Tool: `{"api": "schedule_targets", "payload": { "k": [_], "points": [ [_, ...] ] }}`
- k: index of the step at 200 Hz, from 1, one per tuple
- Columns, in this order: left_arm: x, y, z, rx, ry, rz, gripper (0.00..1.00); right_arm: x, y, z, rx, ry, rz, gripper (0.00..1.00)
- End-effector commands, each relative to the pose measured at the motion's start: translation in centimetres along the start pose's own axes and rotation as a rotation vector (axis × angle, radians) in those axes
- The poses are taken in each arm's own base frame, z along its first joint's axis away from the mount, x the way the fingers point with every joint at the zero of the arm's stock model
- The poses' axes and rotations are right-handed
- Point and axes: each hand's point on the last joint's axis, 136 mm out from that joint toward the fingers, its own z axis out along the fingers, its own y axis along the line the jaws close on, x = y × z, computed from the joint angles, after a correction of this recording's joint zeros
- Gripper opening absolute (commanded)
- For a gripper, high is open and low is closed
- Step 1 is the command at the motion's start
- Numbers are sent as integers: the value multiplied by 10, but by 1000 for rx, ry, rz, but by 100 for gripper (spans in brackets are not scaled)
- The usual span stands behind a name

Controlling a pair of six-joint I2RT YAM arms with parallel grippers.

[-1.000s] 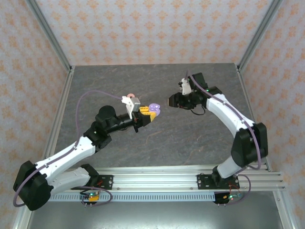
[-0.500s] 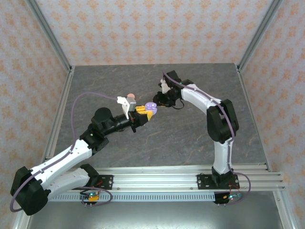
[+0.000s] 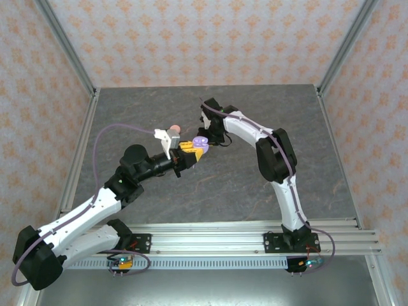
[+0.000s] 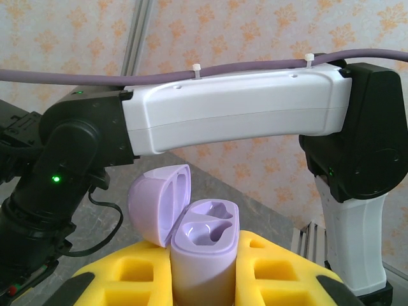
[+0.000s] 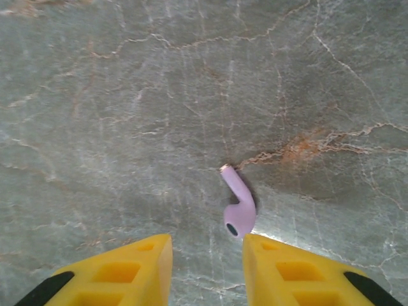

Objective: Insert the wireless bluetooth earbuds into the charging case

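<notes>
My left gripper (image 4: 204, 280) is shut on the lilac charging case (image 4: 203, 252), which stands upright between the yellow pads (image 4: 131, 274). Its lid (image 4: 156, 204) is open and both sockets are bare. From above, the case (image 3: 201, 141) is held off the table near its middle. My right gripper (image 5: 207, 245) is open and points down at the table. One lilac earbud (image 5: 238, 207) lies flat just ahead of its fingertips, close to the right finger (image 5: 299, 271) and not touching it. In the top view the right gripper (image 3: 206, 123) hangs just behind the case.
A salmon-pink round case (image 3: 174, 129) sits on the grey stone table (image 3: 255, 185) just beyond the left wrist. The right arm's white link (image 4: 236, 115) crosses close above the held case. Metal frame posts (image 3: 70, 60) and patterned walls border the table.
The right arm has swung left across the table, from the right middle to just behind the held lilac case. The left arm has shifted slightly up and left with the case.
</notes>
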Motion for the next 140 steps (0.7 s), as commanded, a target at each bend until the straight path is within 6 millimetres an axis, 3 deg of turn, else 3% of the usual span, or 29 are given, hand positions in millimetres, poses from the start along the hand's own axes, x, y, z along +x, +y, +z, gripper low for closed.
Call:
{"api": "schedule_targets", "payload": {
  "k": [1,102,140],
  "points": [
    [-6,0,-3,-9,-15,-2,18,-3,-13,-1,99,-2,9,35],
    [-4,1,-3,-16,0,-8,18,5,-15,22,145,80,-18,35],
    [-2,1,-4,-20,4,-8,18,8,-26,26,217,92,-11,30]
  ]
}}
